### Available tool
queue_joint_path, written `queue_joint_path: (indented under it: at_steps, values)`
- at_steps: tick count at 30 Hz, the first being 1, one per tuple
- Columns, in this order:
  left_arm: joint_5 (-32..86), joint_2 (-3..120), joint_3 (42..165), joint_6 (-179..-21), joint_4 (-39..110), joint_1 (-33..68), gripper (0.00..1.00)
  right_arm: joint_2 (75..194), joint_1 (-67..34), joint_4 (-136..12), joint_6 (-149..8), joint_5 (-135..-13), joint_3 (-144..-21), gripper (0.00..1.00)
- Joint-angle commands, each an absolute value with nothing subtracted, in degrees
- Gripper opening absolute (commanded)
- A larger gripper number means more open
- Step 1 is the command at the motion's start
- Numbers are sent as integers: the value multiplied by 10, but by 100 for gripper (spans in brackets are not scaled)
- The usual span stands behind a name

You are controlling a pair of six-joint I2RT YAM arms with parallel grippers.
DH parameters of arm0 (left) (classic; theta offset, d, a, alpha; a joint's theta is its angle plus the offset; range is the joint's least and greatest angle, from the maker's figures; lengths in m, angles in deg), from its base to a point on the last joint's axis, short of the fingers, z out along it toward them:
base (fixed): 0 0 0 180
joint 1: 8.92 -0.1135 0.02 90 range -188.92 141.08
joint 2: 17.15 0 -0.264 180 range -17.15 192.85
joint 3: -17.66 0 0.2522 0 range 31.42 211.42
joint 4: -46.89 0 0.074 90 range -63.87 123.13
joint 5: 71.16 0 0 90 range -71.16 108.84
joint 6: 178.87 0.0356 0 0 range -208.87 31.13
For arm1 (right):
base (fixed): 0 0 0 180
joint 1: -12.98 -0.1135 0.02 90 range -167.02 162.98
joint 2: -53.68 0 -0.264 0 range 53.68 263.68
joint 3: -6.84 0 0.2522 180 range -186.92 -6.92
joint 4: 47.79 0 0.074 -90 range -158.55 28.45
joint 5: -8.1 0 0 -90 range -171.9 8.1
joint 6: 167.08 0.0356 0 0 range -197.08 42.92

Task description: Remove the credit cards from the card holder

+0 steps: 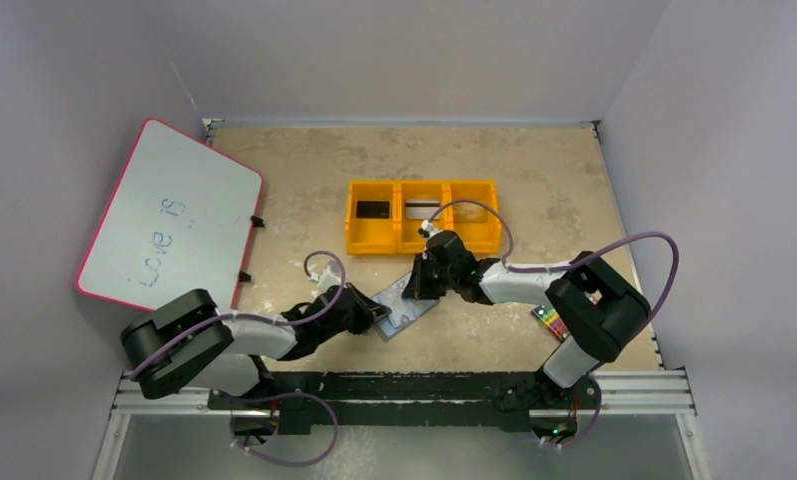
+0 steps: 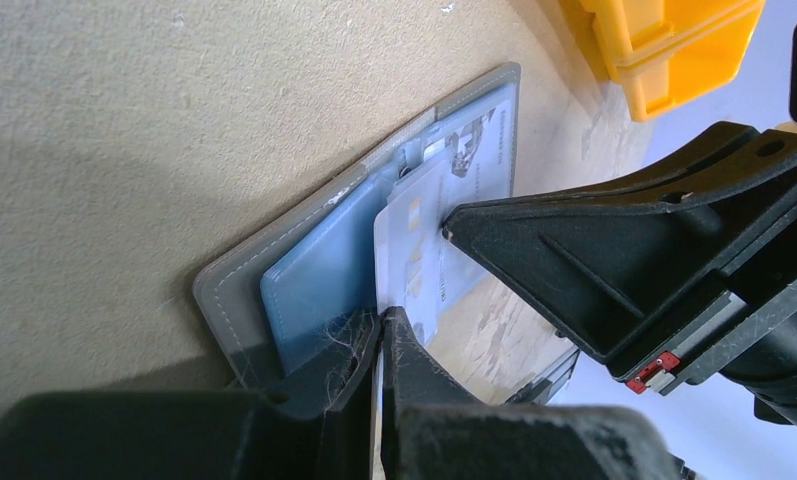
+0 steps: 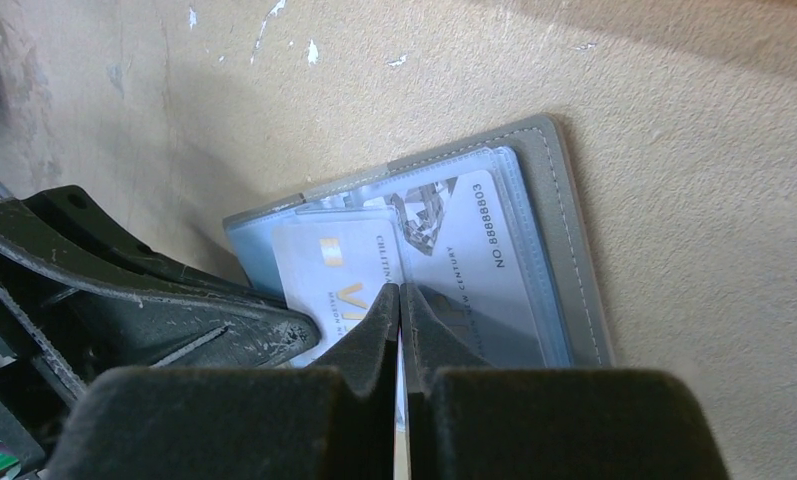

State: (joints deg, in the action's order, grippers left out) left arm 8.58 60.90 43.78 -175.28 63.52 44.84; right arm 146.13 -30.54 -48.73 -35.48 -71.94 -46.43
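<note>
The tan, scuffed tabletop (image 1: 534,170) was enclosed by pale walls. The card holder (image 3: 559,240) lay open and flat near its middle, pockets up, between the two tools and a little in front of the yellow bin tray (image 1: 374,244). A pale credit card (image 3: 334,265) with gold lettering stood partly out of one pocket. A numbered card (image 3: 464,250) sat fully seated behind the clear window of the other.

The right tool (image 3: 401,305) had its fingers drawn together on the pale card's edge, with no gap visible. The left tool (image 2: 381,340) was likewise closed on the pale card's edge, apparently gripping it.

Assessment: the step in hand was extraction of the pale card. The next move would call for a straight pull along the pocket's line while the holder was kept steady; a skewed pull could drag the holder.

A black card (image 1: 374,209) lay in the tray's left compartment and a silver-white striped card (image 1: 422,209) in the middle one. The right arm's cable crossed the right compartment, but a pale card could still be made out inside.

The two tools sat very close together over the holder, leaving little room. A crayon pack (image 1: 548,319) beside the right arm and a whiteboard (image 1: 174,215) at the left stood well apart.
</note>
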Motion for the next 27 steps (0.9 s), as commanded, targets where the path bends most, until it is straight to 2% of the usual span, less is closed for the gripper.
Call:
queue_joint_path:
  at_steps: [1, 13, 18, 21, 23, 27]
  values:
    - [82, 592, 412, -1732, 550, 451, 0, 1480, -300, -595, -372, -796, -447, 0]
    - [60, 526, 378, -1743, 524, 455, 0, 1472, -300, -582, -368, -779, -451, 0]
    - [59, 518, 394, -1728, 535, 455, 15, 1436, -300, -560, -377, -723, -455, 0]
    - [67, 539, 408, -1723, 560, 454, 18, 1389, -300, -567, -374, -719, -452, 9]
    - [73, 556, 408, -1726, 588, 455, 18, 1366, -300, -572, -373, -717, -446, 21]
    - [78, 565, 401, -1734, 616, 454, 19, 1344, -300, -579, -372, -677, -438, 26]
